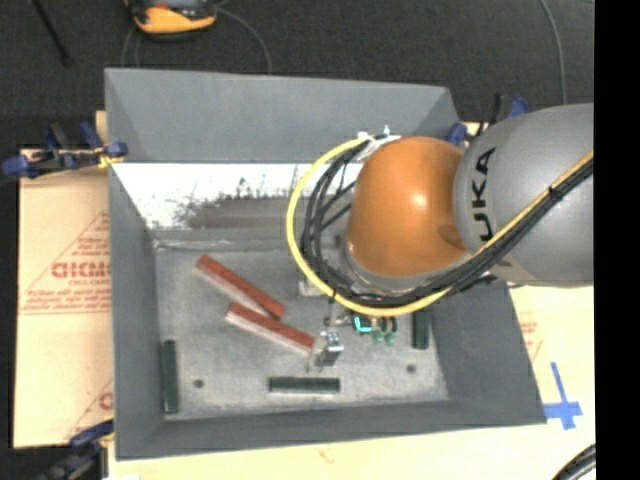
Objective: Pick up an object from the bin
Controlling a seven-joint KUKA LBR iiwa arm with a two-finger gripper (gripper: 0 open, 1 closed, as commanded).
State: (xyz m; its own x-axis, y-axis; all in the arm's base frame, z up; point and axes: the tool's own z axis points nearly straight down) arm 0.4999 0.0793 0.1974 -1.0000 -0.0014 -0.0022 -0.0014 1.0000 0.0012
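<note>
Just past the dark green flat bar [303, 385] by the near wall, the gripper [327, 348] sits at the arm-side end of a reddish-brown flat stick [262, 324] — its long axis slants away up-left. The orange domed wrist cover [405, 208] hides much above — open or closed, I cannot tell.

Floor of grey bin [235, 366]: two red-brown bars [240, 283], three dark green bars [303, 385].
</note>
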